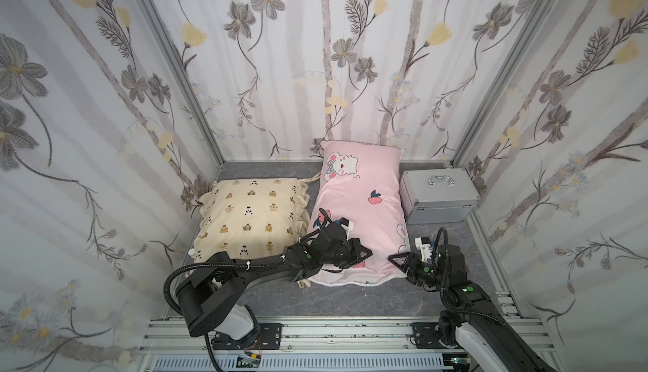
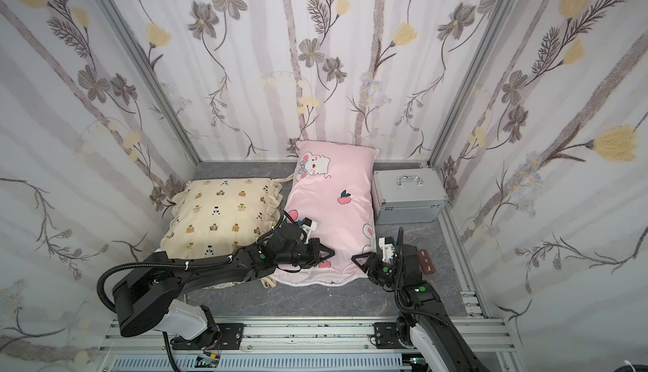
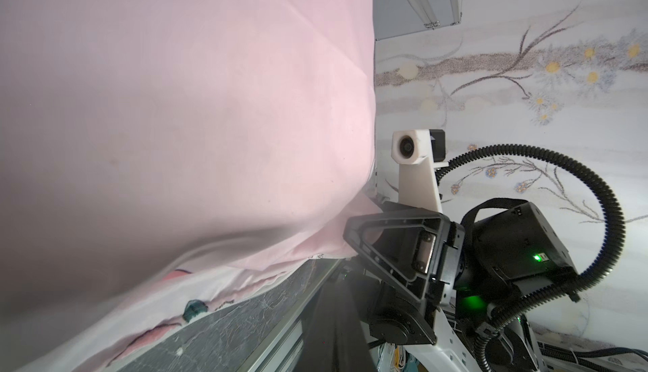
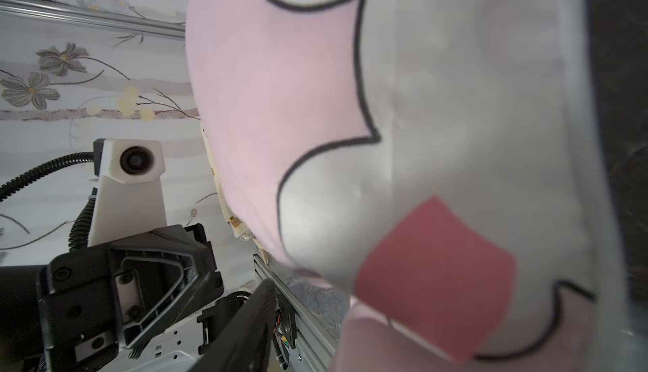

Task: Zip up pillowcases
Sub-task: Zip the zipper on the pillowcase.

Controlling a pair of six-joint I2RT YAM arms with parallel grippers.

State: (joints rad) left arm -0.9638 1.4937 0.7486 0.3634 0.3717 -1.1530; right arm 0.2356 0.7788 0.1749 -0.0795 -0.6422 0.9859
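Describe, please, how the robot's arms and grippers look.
The left arm and right arm are black with white base links, ribbed black hoses and green lights. The left gripper and right gripper have black triangular fingers and white camera mounts.

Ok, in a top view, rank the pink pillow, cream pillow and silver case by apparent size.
1. pink pillow.
2. cream pillow, though the left arm hides its near edge.
3. silver case, clearly smallest.
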